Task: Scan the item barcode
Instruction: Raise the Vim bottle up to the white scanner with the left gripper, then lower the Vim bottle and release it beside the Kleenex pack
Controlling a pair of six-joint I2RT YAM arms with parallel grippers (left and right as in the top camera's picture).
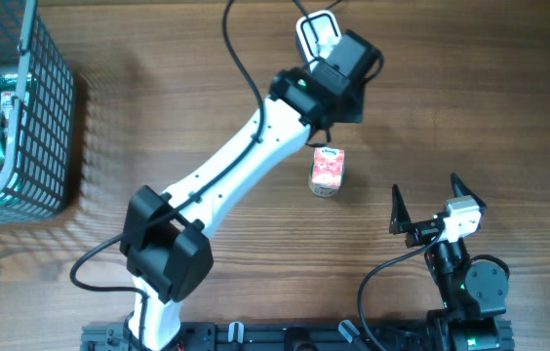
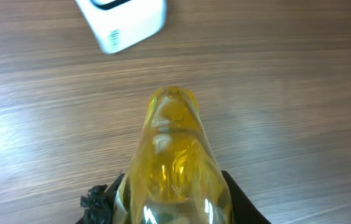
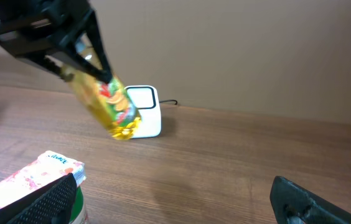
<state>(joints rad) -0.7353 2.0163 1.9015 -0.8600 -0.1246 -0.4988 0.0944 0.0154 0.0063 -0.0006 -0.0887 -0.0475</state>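
Note:
My left gripper (image 1: 338, 60) is shut on the item, a shiny gold foil packet with a colourful print (image 3: 116, 102). The packet hangs tilted above the table, its gold crimped end (image 3: 126, 129) pointing down right beside the white scanner (image 3: 145, 118). In the left wrist view the scanner (image 2: 122, 22) lies just beyond the packet's tip. From overhead the arm hides most of the packet, and the scanner (image 1: 316, 29) shows at the table's far edge. No barcode shows on the packet. My right gripper (image 1: 426, 190) stands open near the front right, holding nothing.
A small pink carton (image 1: 328, 171) stands upright mid-table, close to my right gripper's left finger (image 3: 45, 202). A grey wire basket (image 1: 46, 107) with several packets sits at the far left. The scanner's cable (image 1: 304, 8) runs off the back edge.

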